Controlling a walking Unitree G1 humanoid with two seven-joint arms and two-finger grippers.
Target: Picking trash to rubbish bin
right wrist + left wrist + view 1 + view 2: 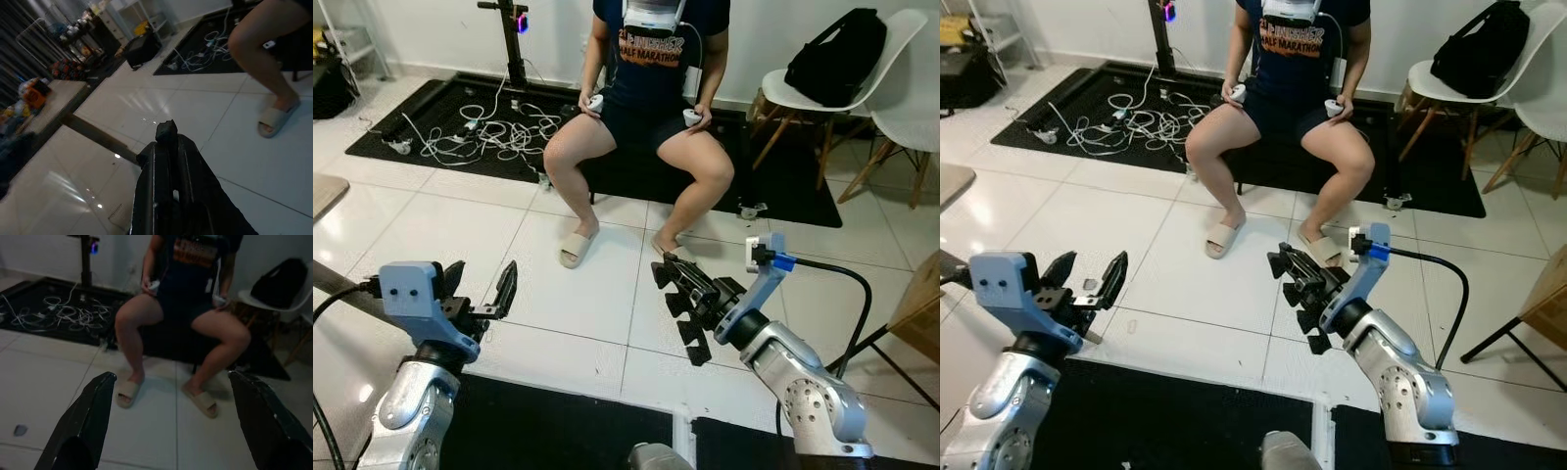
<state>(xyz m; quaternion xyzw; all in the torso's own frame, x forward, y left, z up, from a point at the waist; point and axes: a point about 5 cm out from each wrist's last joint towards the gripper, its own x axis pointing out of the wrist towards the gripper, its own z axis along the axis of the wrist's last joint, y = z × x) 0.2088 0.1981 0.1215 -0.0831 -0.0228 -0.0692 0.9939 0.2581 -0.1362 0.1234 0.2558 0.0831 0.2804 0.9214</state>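
Two grippers raised before me: my left gripper spreads its fingers wide, ready to grasp, my right gripper closed on a jagged black piece, both over white tiled floor facing a seated person.

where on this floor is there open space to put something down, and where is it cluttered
Open white tile lies between the left gripper and the seated person's sandals, running left toward the black mat's near edge. Another bare strip lies between the right gripper and the chair legs. It is crowded on the mat, where tangled white cables spread, and around the person's feet.
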